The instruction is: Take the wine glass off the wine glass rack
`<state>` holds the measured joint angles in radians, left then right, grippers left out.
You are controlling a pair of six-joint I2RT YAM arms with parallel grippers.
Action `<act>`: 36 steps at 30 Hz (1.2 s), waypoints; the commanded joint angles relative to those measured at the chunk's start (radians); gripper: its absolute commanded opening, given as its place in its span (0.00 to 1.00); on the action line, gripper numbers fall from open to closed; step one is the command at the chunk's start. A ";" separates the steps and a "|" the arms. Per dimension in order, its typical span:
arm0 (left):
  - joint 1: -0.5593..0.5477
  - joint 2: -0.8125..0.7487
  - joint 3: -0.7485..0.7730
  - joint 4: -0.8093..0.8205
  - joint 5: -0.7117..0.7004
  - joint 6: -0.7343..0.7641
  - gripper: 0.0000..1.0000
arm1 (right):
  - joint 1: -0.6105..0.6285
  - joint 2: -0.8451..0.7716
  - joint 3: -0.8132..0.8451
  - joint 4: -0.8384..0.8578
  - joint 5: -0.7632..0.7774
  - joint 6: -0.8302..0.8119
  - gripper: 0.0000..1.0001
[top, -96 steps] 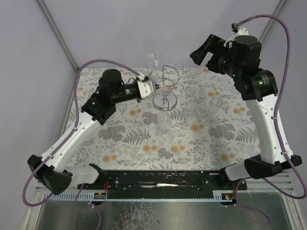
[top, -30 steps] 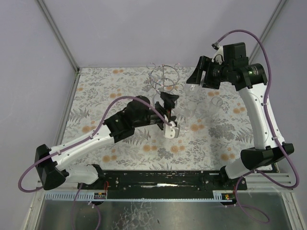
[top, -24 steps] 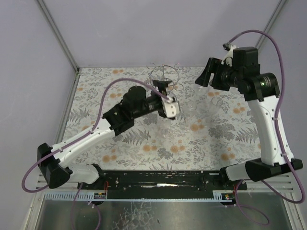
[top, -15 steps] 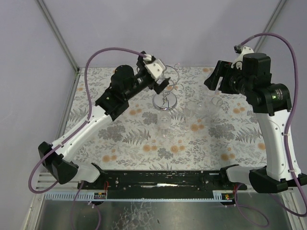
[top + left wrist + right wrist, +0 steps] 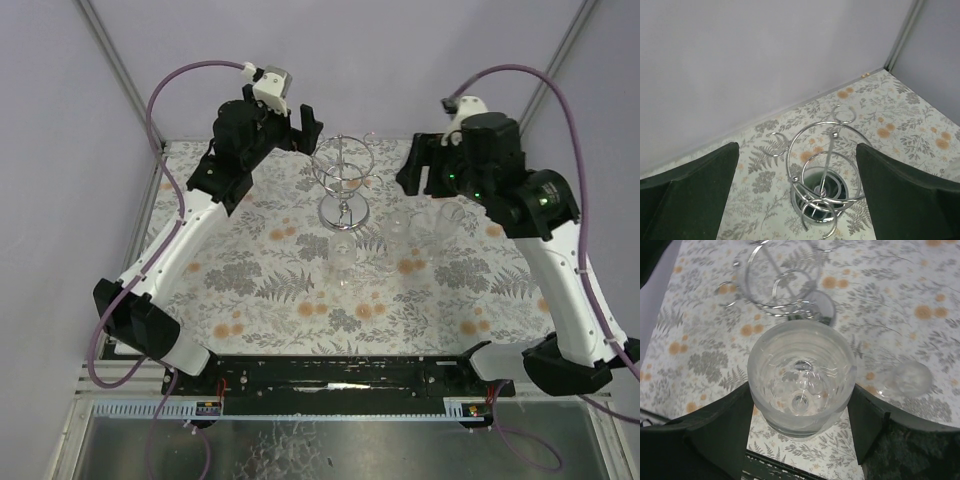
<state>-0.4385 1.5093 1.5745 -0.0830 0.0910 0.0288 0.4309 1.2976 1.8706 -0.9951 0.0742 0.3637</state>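
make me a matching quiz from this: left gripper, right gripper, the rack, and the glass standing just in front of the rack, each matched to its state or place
Things:
1. left gripper
2. right gripper
3. wine glass rack
4. loose glass in front of the rack

States or places:
a. stands on the floral table, nearer the arm bases than the rack
b. open and empty, high in the air to the left of the rack's top
c. upright on its round base, between the two arms
d. closed on a wine glass

Pairs: 1-b, 2-d, 3-c, 4-a
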 commanded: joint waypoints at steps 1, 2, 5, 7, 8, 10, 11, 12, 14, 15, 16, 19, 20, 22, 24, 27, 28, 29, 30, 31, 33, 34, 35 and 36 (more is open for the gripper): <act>0.077 0.032 0.067 -0.047 -0.032 -0.158 1.00 | 0.218 0.076 0.100 0.100 0.175 -0.030 0.36; 0.099 0.039 0.074 -0.059 -0.031 -0.179 1.00 | 0.290 0.096 0.111 0.113 0.213 -0.045 0.36; 0.149 0.050 0.088 -0.076 -0.022 -0.215 1.00 | 0.454 0.172 0.169 0.136 0.346 -0.110 0.36; 0.178 0.052 0.086 -0.078 -0.016 -0.234 1.00 | 0.544 0.223 0.208 0.158 0.420 -0.158 0.36; 0.188 0.052 0.084 -0.081 -0.015 -0.243 1.00 | 0.580 0.245 0.219 0.175 0.445 -0.179 0.37; 0.210 0.053 0.083 -0.087 -0.013 -0.264 1.00 | 0.640 0.282 0.219 0.221 0.468 -0.214 0.37; 0.219 0.055 0.082 -0.092 -0.008 -0.273 1.00 | 0.665 0.295 0.210 0.248 0.473 -0.228 0.37; 0.231 0.055 0.081 -0.097 -0.004 -0.280 1.00 | 0.685 0.304 0.195 0.281 0.472 -0.239 0.37; 0.246 0.054 0.079 -0.100 0.000 -0.290 1.00 | 0.715 0.313 0.151 0.350 0.468 -0.252 0.38; 0.254 0.052 0.077 -0.102 0.000 -0.294 1.00 | 0.728 0.312 0.120 0.390 0.465 -0.257 0.38; 0.261 0.052 0.073 -0.102 0.001 -0.298 1.00 | 0.734 0.308 0.087 0.429 0.458 -0.257 0.38; 0.284 0.048 0.067 -0.103 0.005 -0.320 1.00 | 0.740 0.288 -0.026 0.538 0.414 -0.245 0.38; 0.293 0.047 0.066 -0.104 0.007 -0.326 1.00 | 0.742 0.281 -0.062 0.579 0.407 -0.244 0.38; 0.303 0.046 0.061 -0.106 0.011 -0.337 1.00 | 0.748 0.272 -0.132 0.653 0.378 -0.251 0.38; 0.312 0.046 0.057 -0.108 0.018 -0.346 1.00 | 0.752 0.262 -0.225 0.743 0.357 -0.276 0.38; 0.321 0.041 0.050 -0.107 0.023 -0.359 1.00 | 0.752 0.253 -0.346 0.901 0.333 -0.307 0.39; 0.322 0.038 0.049 -0.107 0.023 -0.360 1.00 | 0.752 0.255 -0.382 0.946 0.329 -0.315 0.39; 0.322 0.036 0.048 -0.106 0.024 -0.360 1.00 | 0.752 0.258 -0.409 0.985 0.323 -0.319 0.40; 0.323 0.034 0.048 -0.106 0.026 -0.360 1.00 | 0.752 0.262 -0.434 1.024 0.317 -0.325 0.40; 0.323 0.031 0.047 -0.107 0.028 -0.359 1.00 | 0.752 0.267 -0.460 1.066 0.311 -0.324 0.40; 0.323 0.024 0.045 -0.110 0.031 -0.360 1.00 | 0.752 0.273 -0.522 1.168 0.309 -0.327 0.40; 0.323 0.020 0.044 -0.113 0.032 -0.361 1.00 | 0.753 0.278 -0.550 1.224 0.319 -0.328 0.39; 0.323 0.018 0.043 -0.115 0.034 -0.363 1.00 | 0.753 0.284 -0.579 1.278 0.331 -0.327 0.39; 0.324 0.014 0.042 -0.117 0.035 -0.364 1.00 | 0.752 0.290 -0.608 1.332 0.340 -0.327 0.39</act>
<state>-0.1223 1.5600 1.6241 -0.1898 0.1112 -0.3199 1.1767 1.6112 1.3247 -0.0231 0.3981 0.0578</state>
